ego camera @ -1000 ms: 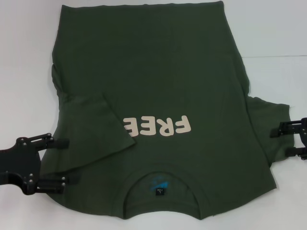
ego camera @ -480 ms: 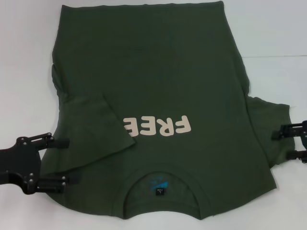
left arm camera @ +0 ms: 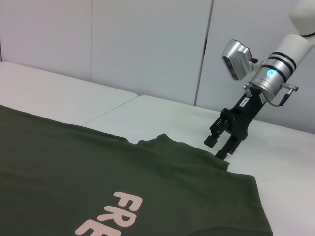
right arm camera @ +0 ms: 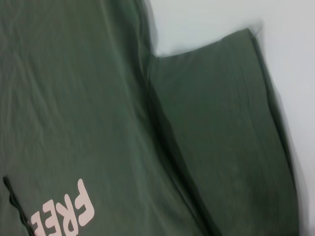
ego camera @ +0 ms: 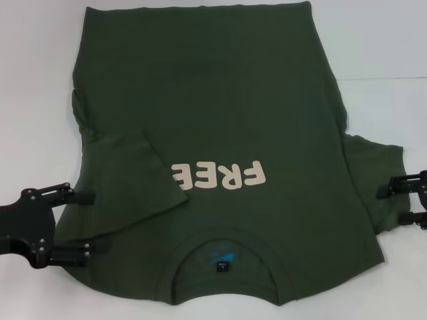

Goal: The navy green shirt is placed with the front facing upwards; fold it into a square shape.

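Two grippers, left (ego camera: 85, 223) and right (ego camera: 390, 202) (jaws apart), flank shirt (ego camera: 213, 133) on white table (ego camera: 33, 80).

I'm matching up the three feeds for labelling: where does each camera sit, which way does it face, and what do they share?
Head: above, looking down on the shirt; left claw and right claw at its sides.
Left wrist: low on the left arm, facing across the shirt to the right claw.
Right wrist: looking down on the unfolded sleeve; no claw shows.
Shared: the FREE lettering.

Both grippers, left (ego camera: 83, 224) and right (left arm camera: 220, 148), are matte black with small silver screws; right wrist's silver-white with a glowing teal dot.
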Available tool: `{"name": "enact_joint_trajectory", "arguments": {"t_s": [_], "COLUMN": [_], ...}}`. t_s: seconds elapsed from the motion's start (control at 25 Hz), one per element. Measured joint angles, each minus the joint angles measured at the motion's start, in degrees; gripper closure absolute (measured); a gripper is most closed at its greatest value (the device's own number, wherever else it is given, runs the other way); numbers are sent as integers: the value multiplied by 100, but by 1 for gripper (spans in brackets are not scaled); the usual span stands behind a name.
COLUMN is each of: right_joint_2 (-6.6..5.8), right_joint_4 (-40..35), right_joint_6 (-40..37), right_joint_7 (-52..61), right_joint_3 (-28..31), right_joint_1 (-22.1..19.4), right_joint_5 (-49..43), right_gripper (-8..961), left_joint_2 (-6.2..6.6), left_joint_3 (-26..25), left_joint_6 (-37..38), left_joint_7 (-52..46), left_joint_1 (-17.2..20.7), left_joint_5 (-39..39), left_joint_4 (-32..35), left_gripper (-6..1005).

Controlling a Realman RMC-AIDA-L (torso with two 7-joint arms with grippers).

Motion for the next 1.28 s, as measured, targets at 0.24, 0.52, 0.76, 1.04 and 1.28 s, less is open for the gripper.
{"name": "enact_joint_trajectory", "arguments": {"t_s": [0.24, 0.52, 0.76, 1.04, 1.28], "right_joint_2": [-3, -2, 15, 25, 25], "right_joint_4": [15, 62, 97, 134, 144], "right_joint_6": [-20, -29, -29, -16, 21], "right_joint_7": [18, 23, 23, 23, 30], "right_joint_3": [-52, -62, -63, -95, -128], "right_joint_1": [-2, 4, 45, 69, 76], "right_joint_5": [-1, -1, 0, 0, 0], "right_gripper": [155, 156, 156, 155, 155], "left_joint_2": [1, 9, 11, 10, 10], "left_joint_3": [2, 3, 3, 3, 3], "left_joint_6": [3, 1, -4, -21, -22], "left_joint_7": [-12, -14, -14, -14, -14], "left_joint_1": [-5, -8, -8, -27, -32], "left_joint_5": [-2, -52, -53, -53, -53], "left_joint_4": [12, 14, 14, 22, 22], "left_gripper": [62, 62, 61, 61, 61]}}
